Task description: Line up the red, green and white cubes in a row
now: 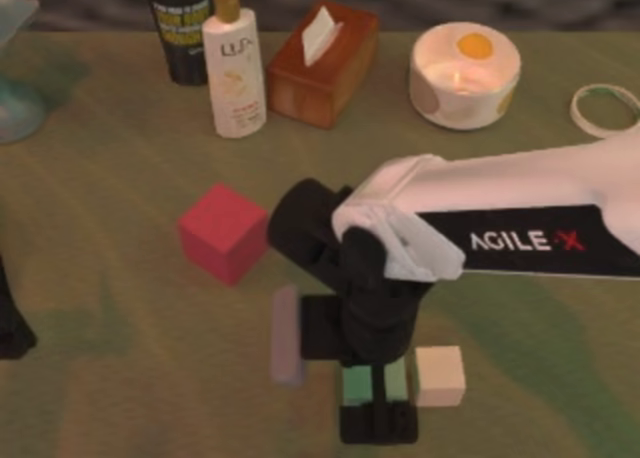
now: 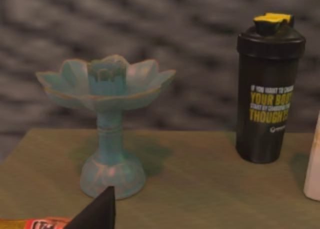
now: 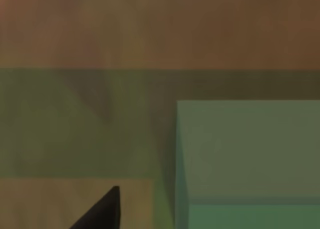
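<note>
- Bench [image 1: 120, 368]: an olive surface carrying everything. Its far edge is lined with bystanders, so the row is being built along the near edge, where most of the surface is open.
- Right arm [image 1: 520, 203]: it reaches in from the right edge and bends down toward the near edge, covering much of the middle of the bench.
- Red cube [image 1: 223, 232]: the largest cube, sitting left of centre and well apart from the other two. It is not in line, and judging by position it is the piece left to bring down. Open surface lies between it and the near edge.
- Right claw [image 1: 377, 386]: lowered over the green cube, one finger crossing the cube's top in the overhead view. Whether it is clenched or released cannot be told.
- Green cube [image 1: 375, 383]: near the near edge, right of centre, close under the wrist camera. It sits next in line to the white cube.
- White cube [image 1: 440, 375]: the smallest, just beside the green cube on its right, level with it; the pair already reads as the start of a row.
- Left claw [image 2: 97, 211]: parked at the left edge, facing a teal pedestal dish [image 2: 106, 134] and a black shaker [image 2: 270, 89] at the far-left corner; its state cannot be told.
</note>
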Robot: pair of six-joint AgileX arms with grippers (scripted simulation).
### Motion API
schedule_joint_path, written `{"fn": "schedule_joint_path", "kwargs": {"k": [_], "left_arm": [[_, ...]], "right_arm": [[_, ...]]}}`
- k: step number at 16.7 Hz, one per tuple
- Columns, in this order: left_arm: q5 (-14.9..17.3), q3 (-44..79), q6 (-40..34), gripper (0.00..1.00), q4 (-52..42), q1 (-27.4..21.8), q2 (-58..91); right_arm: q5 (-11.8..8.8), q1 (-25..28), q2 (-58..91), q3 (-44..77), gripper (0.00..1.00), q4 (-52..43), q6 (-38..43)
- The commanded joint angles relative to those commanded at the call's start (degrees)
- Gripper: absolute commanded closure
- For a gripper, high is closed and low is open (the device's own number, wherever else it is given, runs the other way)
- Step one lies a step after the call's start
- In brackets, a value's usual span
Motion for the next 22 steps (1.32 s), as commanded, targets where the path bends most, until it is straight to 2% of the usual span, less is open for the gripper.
{"fn": "schedule_joint_path", "kwargs": {"k": [7,11,16,22], "left_arm": [[0.00,0.00,0.00,0.00,0.00,0.00,0.00],[0.00,0.00,0.00,0.00,0.00,0.00,0.00],[0.16,3.51,0.47,0.00,-2.36,-1.03,3.55],[0.11,25.18,3.21,0.00,-15.88,-5.86,27.06]], "right_arm": [[-0.04,0.39,-4.68,7.13,0.00,-12.24,-0.19],[-0.04,0.41,-5.71,8.24,0.00,-13.96,-0.19],[-0.38,-1.50,-8.75,5.83,0.00,-11.43,0.80],[-2.04,-11.46,-30.31,-9.00,0.00,1.34,7.60]]}}
